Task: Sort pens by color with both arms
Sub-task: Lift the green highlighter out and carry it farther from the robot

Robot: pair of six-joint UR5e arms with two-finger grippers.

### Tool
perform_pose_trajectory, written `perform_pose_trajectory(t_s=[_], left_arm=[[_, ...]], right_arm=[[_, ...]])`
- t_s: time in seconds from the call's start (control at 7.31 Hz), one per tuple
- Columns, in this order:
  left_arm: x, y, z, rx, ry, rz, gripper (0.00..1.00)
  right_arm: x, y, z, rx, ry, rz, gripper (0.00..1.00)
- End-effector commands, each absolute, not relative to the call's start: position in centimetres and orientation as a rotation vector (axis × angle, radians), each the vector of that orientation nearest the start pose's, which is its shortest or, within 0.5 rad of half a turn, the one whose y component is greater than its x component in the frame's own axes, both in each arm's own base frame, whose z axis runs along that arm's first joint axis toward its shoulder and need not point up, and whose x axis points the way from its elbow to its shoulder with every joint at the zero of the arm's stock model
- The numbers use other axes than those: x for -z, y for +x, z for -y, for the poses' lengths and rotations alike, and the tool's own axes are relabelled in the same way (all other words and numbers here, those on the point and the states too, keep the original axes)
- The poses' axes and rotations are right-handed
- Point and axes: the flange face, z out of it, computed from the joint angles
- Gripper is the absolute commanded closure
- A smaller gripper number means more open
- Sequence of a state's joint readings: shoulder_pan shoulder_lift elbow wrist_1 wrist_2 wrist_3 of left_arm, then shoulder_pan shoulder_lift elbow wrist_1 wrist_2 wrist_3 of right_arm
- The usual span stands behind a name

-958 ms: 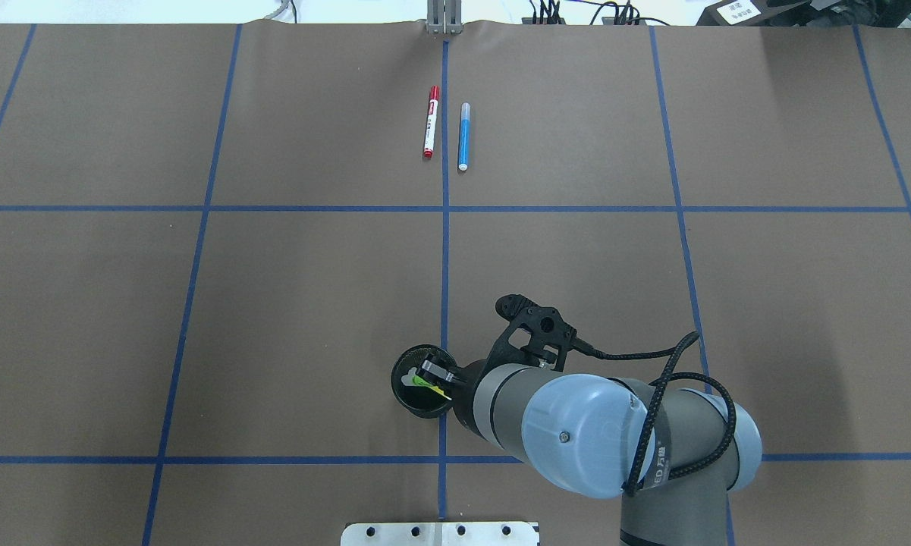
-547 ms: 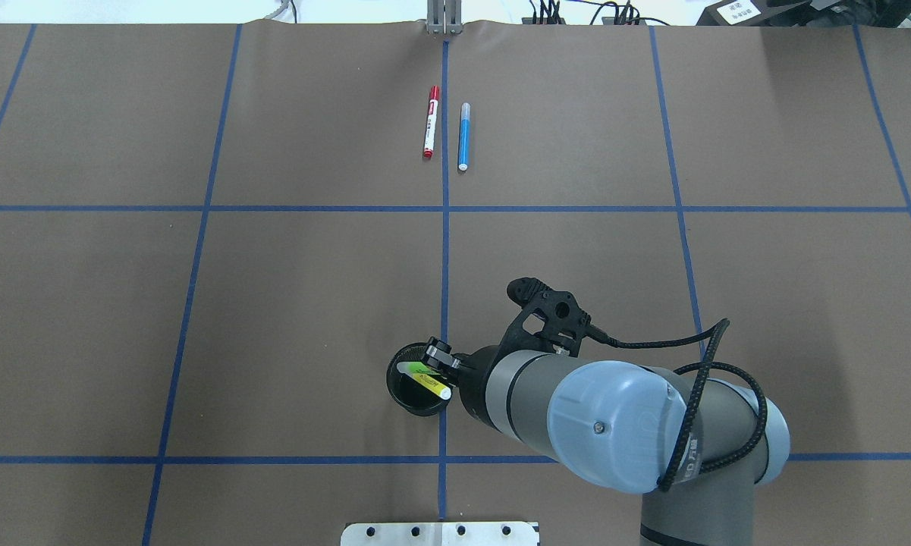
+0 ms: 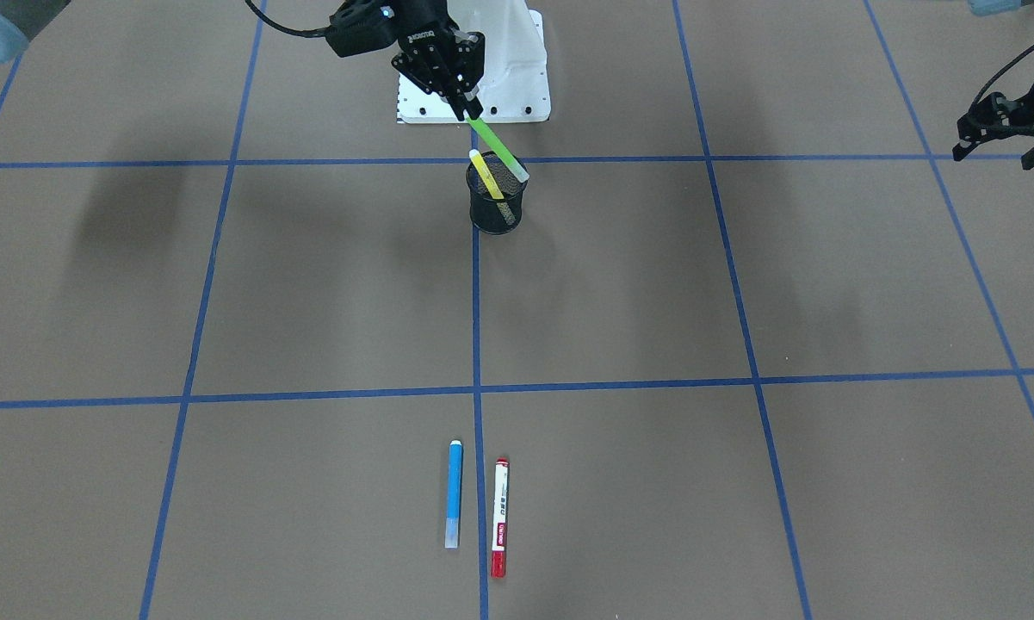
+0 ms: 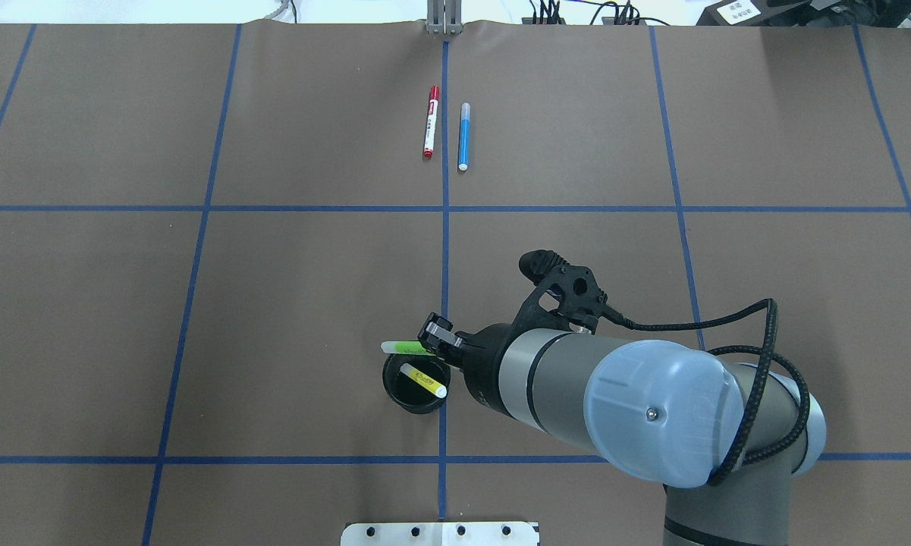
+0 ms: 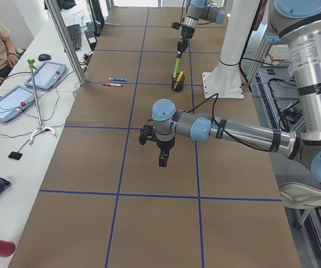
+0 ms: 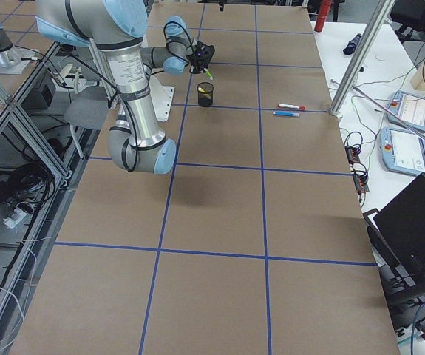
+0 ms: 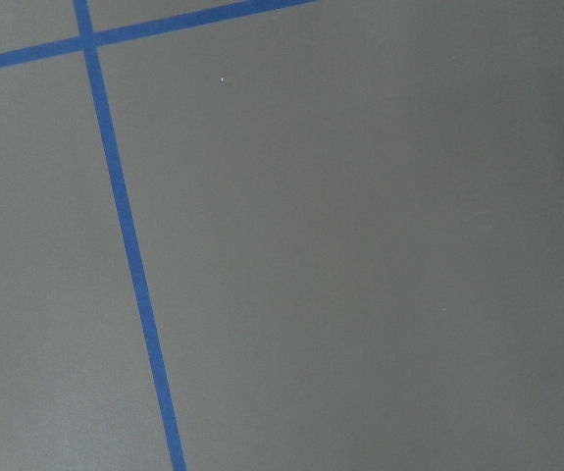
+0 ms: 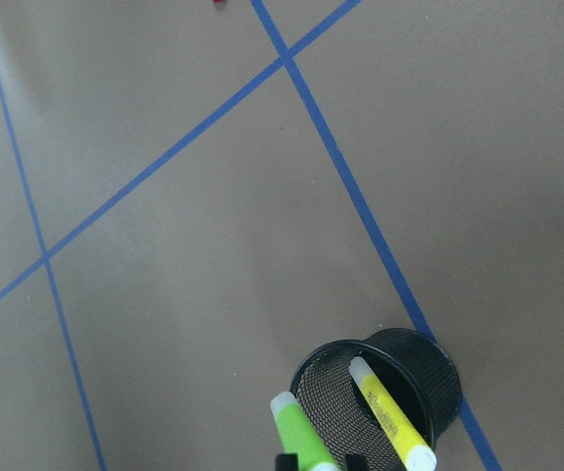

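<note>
Two arms work over a brown table point(image 4: 288, 303) ruled with blue tape. The right arm point(image 4: 652, 409) reaches in from 5 o'clock in the overhead view. The left arm point(image 5: 233, 131) hangs over bare table far off to the robot's left, and the fingers of its gripper point(image 3: 994, 155) look spread, with nothing between them. A black mesh cup point(image 4: 391, 388) stands at 6 o'clock, just left of the centre tape line. At 12 o'clock, well apart from it, the blue pen point(image 4: 463, 136) and the red-ended white pen point(image 4: 429, 121) lie side by side across that line. The yellow highlighter point(image 4: 423, 380) leans inside the cup toward 4 o'clock. The right gripper point(image 4: 434, 339) is clenched on one end of the green highlighter point(image 4: 406, 347), whose free end points toward 9 o'clock at the cup's 12 o'clock rim. Whether that end is fully clear of the rim I cannot tell. If it is not, a sideways pull could hook the mesh, tip the light cup and spill the yellow one. Gripped so near its end, the green highlighter may also swing or slip during the carry.
</note>
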State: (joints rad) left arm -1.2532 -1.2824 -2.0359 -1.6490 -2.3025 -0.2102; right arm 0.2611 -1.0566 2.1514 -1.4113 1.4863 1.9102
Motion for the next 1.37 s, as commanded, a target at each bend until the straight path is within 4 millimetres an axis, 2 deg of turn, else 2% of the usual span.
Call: perform_pose_trajectory(t_s=[0.0, 0.14, 0.41, 0.55, 0.68, 0.96, 1.09, 1.23], left_arm=[[-54.8, 5.5, 38.2, -0.195, 0.045, -0.767, 0.00], [-54.6, 5.6, 38.3, -0.196, 0.048, -0.768, 0.00], [-54.6, 5.6, 38.3, -0.196, 0.048, -0.768, 0.00], [-54.7, 5.6, 38.3, -0.196, 0.046, -0.767, 0.00], [-54.7, 5.6, 38.4, -0.196, 0.048, -0.768, 0.00], [-54.5, 5.6, 38.4, -0.197, 0.051, -0.768, 0.00], [-54.6, 5.6, 38.4, -0.197, 0.049, -0.768, 0.00], [-54.5, 5.6, 38.4, -0.197, 0.051, -0.768, 0.00]], right_arm=[[-12.0, -44.5, 29.6, -0.616, 0.050, 1.277, 1.00], [-12.3, -44.4, 31.3, -0.650, 0.069, 1.273, 1.00], [-11.2, -46.6, 36.4, -0.724, 0.113, 1.240, 1.00], [-11.4, -46.7, 38.7, -0.759, 0.136, 1.219, 1.00], [-12.0, -47.7, 41.1, -0.797, 0.145, 1.180, 1.00], [-11.5, -51.1, 46.6, -0.900, 0.182, 1.133, 1.00], [-12.4, -53.4, 48.9, -0.938, 0.196, 1.144, 1.00], [-12.4, -55.6, 51.0, -0.996, 0.221, 1.152, 1.00]])
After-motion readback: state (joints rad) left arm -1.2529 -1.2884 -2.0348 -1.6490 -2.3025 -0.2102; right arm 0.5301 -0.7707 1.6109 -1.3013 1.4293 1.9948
